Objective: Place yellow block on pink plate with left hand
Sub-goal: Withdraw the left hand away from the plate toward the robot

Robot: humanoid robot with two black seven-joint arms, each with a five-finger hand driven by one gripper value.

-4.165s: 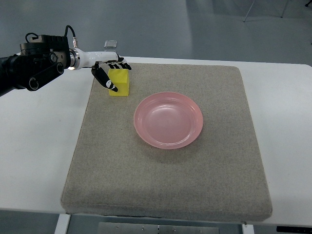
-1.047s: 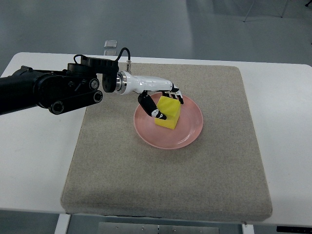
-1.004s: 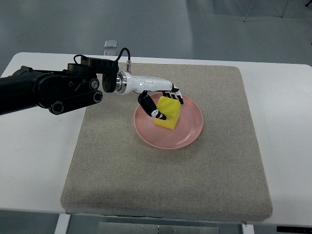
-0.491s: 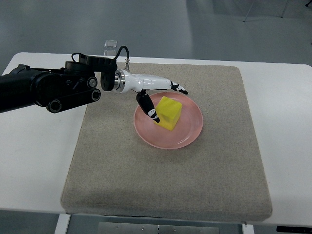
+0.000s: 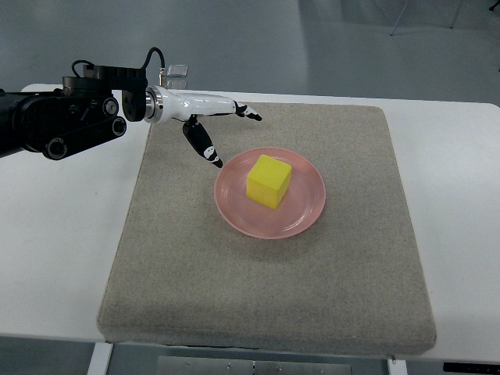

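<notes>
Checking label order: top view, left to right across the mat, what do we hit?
Left robot hand → yellow block, sitting on the pink plate, hand clear of both.

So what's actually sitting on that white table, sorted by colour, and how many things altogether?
Yellow: 1, the block
Pink: 1, the plate under the block
Grey-beige: 1, the mat under the plate
Total: 3

The left hand hangs open above the mat and holds nothing, so it is not counted.
</notes>
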